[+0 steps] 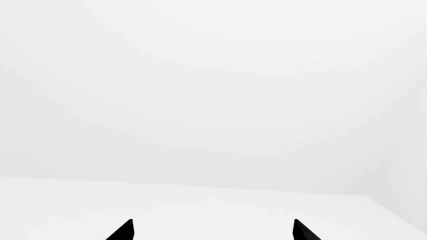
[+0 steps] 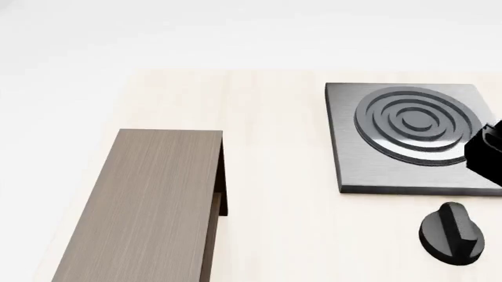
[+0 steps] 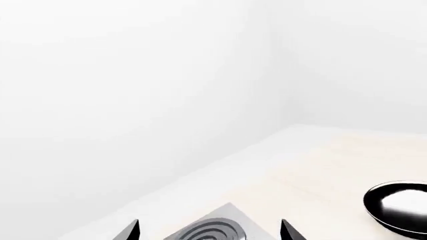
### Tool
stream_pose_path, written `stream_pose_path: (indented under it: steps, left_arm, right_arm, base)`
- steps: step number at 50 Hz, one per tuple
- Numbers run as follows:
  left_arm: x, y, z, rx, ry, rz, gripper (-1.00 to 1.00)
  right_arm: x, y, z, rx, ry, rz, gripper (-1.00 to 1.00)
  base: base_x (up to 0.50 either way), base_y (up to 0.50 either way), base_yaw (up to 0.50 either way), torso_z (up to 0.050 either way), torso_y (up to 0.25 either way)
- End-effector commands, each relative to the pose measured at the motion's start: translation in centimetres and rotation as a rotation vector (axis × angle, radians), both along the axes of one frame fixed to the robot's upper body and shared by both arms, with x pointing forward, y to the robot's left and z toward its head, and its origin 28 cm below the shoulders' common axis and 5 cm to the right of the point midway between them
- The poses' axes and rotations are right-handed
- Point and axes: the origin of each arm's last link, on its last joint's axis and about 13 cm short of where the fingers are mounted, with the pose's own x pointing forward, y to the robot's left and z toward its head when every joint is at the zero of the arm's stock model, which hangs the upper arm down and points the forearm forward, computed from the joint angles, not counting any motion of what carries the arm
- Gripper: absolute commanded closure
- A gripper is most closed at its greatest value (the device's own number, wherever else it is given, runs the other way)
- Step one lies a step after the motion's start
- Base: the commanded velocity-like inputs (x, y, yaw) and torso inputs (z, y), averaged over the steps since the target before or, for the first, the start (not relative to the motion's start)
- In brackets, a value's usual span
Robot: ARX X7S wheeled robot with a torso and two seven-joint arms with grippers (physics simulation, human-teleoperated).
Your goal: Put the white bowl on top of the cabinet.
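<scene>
The white bowl is not in any view. The cabinet (image 2: 145, 200), long with a grey-brown wood-grain flat top and a darker side recess, lies at the left of the head view on the pale table. My left gripper (image 1: 213, 231) is open and empty, with only its two dark fingertips (image 1: 123, 231) showing against white walls and floor. My right gripper (image 3: 210, 231) is open and empty, held up short of the square dark-grey stove plate (image 3: 212, 231). A black part of my right arm (image 2: 486, 150) shows at the right edge of the head view.
The stove plate with concentric rings (image 2: 408, 138) lies at the back right of the table, and a black knob (image 2: 451, 233) sits in front of it. A black frying pan (image 3: 400, 210) lies on the table beyond the stove plate in the right wrist view. The table's far edge (image 2: 314, 71) meets white surroundings.
</scene>
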Motion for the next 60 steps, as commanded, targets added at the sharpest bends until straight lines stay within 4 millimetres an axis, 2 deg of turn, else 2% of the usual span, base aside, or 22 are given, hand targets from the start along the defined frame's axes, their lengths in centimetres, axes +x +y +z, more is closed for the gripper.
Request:
stream_pose_path:
  steps: [1, 12, 22, 33, 41, 51, 60]
  left_arm:
    - [0.1, -0.6, -0.5, 0.038, 0.033, -0.057, -1.00]
    - [0.1, -0.6, -0.5, 0.038, 0.036, -0.058, -1.00]
    - [0.1, -0.6, -0.5, 0.038, 0.035, -0.056, -1.00]
    - [0.1, -0.6, -0.6, 0.037, 0.038, -0.057, -1.00]
    - [0.0, -0.5, -0.6, 0.036, 0.038, -0.054, -1.00]
    - [0.1, -0.5, -0.6, 0.035, 0.038, -0.054, -1.00]
    - [0.1, -0.6, -0.7, 0.034, 0.039, -0.056, -1.00]
  right_arm:
    - [0.9, -2.1, 1.7, 0.086, 0.010, -0.065, -1.00]
    - [2.1, -3.7, 0.6, 0.104, 0.097, -0.133, -1.00]
    - [3.2, -5.5, 1.2, 0.086, 0.163, -0.226, -1.00]
    - [3.5, -7.5, 0.7, 0.100, 0.229, -0.328, -1.00]
    - [2.1, -10.0, 1.5, 0.127, 0.245, -0.486, -1.00]
    - [0.3, -12.4, 0.1, 0.194, 0.275, -0.592, -1.00]
    - [-1.3, -13.6, -0.5, 0.230, 0.273, -0.661, -1.00]
  base:
    - [0.00, 0.00, 0.00, 0.000, 0.000]
    - [0.00, 0.00, 0.00, 0.000, 0.000]
    - [0.00, 0.00, 0.00, 0.000, 0.000]
    - [0.00, 0.00, 0.00, 0.000, 0.000]
    - [0.00, 0.00, 0.00, 0.000, 0.000]
    - [0.00, 0.00, 0.00, 0.000, 0.000]
    - [0.00, 0.00, 0.00, 0.000, 0.000]
